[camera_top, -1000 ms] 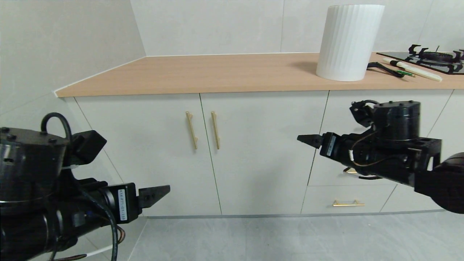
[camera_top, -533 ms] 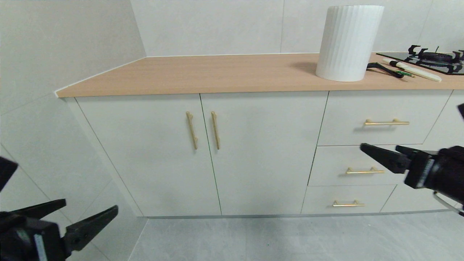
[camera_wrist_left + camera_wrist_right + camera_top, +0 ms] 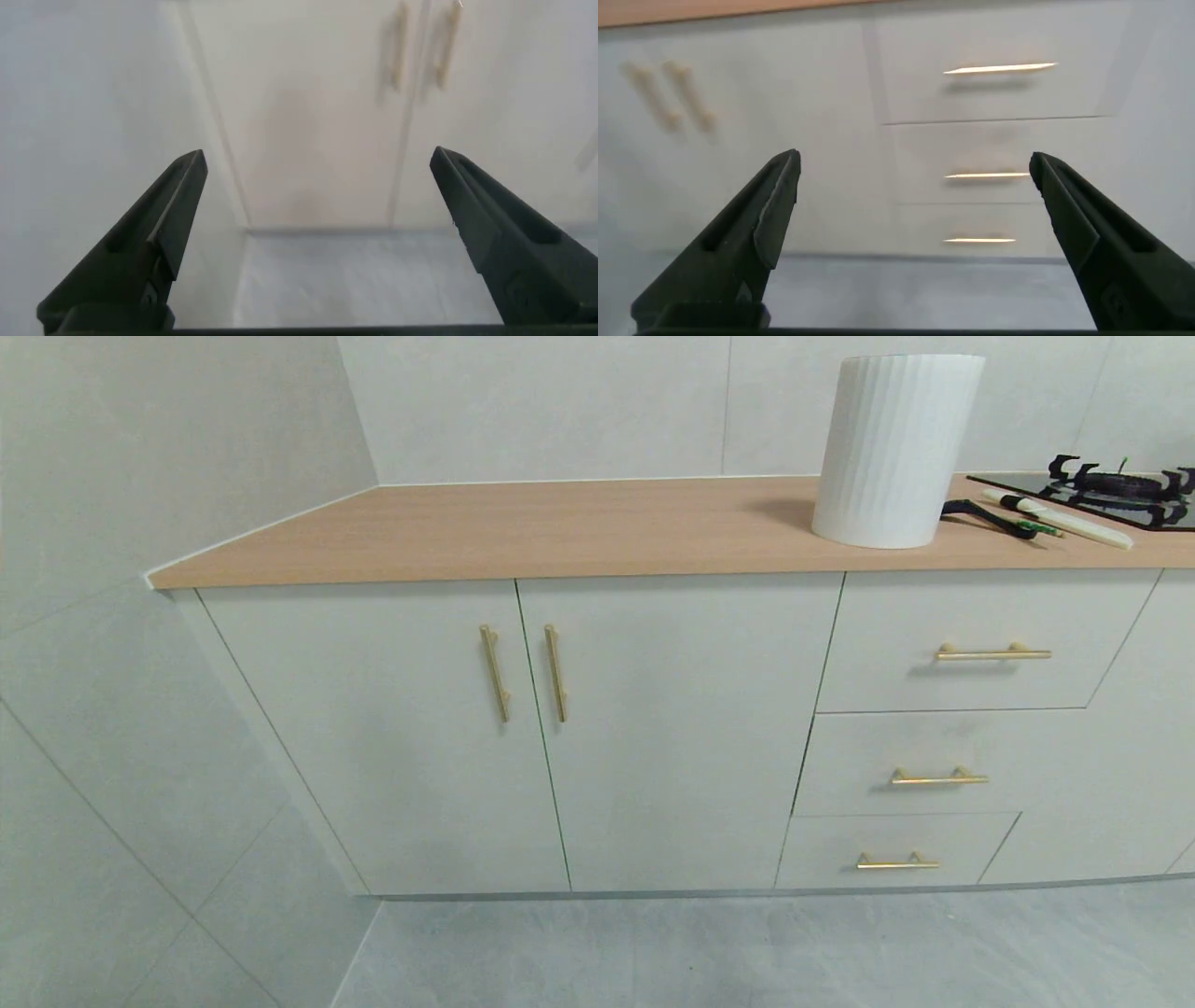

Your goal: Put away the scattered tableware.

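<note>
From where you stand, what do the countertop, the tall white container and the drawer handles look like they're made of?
Countertop: wood or wood-look laminate, matte; fine grain streaks show.
Tall white container: matte ceramic or plastic, hard to tell; vertical ribs, no glare.
Drawer handles: gold-toned metal, likely brushed brass; slim bars with a soft sheen.

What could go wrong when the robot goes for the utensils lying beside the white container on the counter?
The utensils lie close together, between the tall white container and the stove; a reaching arm might bump the container or pinch two utensils at once.
The left gripper and the right gripper are open, empty and low, facing the cabinet fronts; rising to the counter, they might strike its edge or a drawer handle.
</note>
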{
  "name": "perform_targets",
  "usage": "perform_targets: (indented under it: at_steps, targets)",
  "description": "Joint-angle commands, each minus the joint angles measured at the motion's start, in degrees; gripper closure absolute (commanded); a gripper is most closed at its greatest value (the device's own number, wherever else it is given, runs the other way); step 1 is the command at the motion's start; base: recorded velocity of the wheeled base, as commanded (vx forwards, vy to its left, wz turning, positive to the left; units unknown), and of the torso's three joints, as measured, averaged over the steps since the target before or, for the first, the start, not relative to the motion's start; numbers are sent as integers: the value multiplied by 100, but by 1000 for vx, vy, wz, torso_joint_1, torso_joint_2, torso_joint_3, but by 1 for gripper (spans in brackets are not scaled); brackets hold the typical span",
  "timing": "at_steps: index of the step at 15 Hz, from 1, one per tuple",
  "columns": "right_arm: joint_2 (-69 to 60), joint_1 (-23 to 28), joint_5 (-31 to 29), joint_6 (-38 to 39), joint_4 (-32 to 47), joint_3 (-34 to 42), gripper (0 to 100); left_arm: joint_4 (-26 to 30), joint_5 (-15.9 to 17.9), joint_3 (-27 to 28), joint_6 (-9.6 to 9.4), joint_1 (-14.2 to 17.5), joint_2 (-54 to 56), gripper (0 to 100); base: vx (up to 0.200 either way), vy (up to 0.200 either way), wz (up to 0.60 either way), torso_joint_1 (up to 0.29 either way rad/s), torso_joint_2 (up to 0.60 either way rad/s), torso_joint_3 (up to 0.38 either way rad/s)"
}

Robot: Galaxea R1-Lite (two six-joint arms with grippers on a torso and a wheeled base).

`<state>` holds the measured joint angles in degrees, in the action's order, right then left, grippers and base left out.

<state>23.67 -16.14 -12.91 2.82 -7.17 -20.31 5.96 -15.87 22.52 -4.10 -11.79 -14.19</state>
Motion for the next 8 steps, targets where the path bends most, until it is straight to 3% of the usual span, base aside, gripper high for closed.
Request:
perform_targets:
  at_steps: [1,2,4,5,7,8]
  targets:
    - [-1814,691,-71,-545,866,133,0,81,-223,-81,23,318,856,0,0,0,0,0,0,0]
    - [-1796,735,-282,-536,761,159,0,72,-443,-98,67,344,856,0,0,0,0,0,0,0]
    - [-1796,797,-616,-554,523,247,0,63,-575,-116,76,678,865,0,0,0,0,0,0,0]
    - [-1796,1043,-625,-536,506,264,0,98,-513,-116,23,1021,1041,0,0,0,0,0,0,0]
    - [-2086,1509,-458,-598,576,414,0,169,-241,-397,-267,1205,1419,0,0,0,0,0,0,0]
    - [-2236,1649,-300,-686,629,607,0,133,-294,-573,-250,1205,1419,0,0,0,0,0,0,0]
